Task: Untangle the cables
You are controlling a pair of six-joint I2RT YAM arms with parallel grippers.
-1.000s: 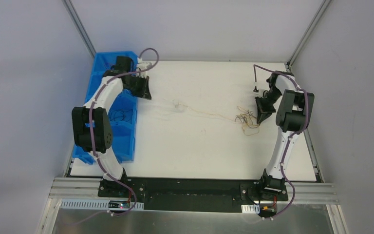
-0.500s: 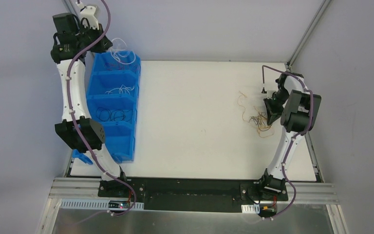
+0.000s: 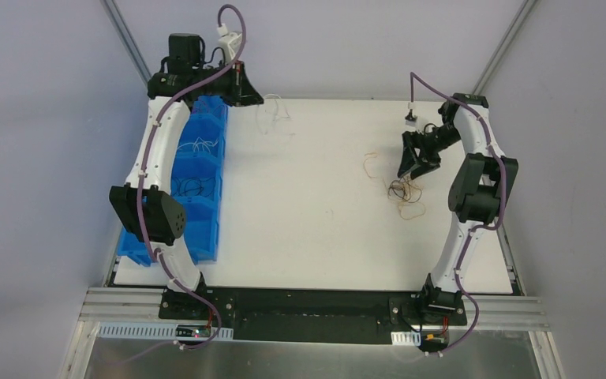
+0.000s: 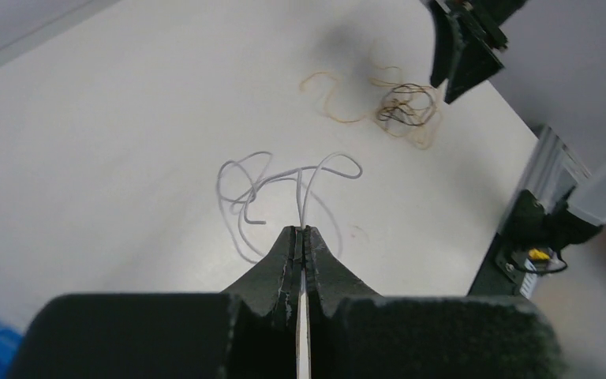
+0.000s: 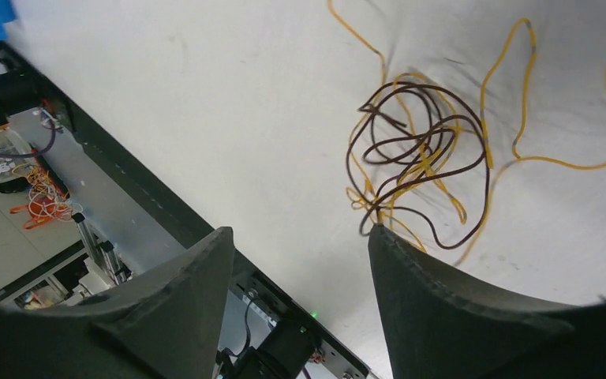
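The left tool (image 4: 300, 234) is pinched tight on a thin white wire (image 4: 284, 178), whose loops dangle over the worktop (image 3: 323, 237) near its far left corner, beside the blue bins (image 3: 201, 158). The right tool (image 5: 300, 230) stands wide and empty above the tangle of yellow and dark wires (image 5: 418, 150), which lies on the worktop's right side.

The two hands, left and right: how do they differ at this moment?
The left hand is shut, pinching a white wire; the right hand is open and holds nothing. The left hand is up by the blue bins; the right hand faces a tangle of yellow and dark wires. Both are black, with two fingers.
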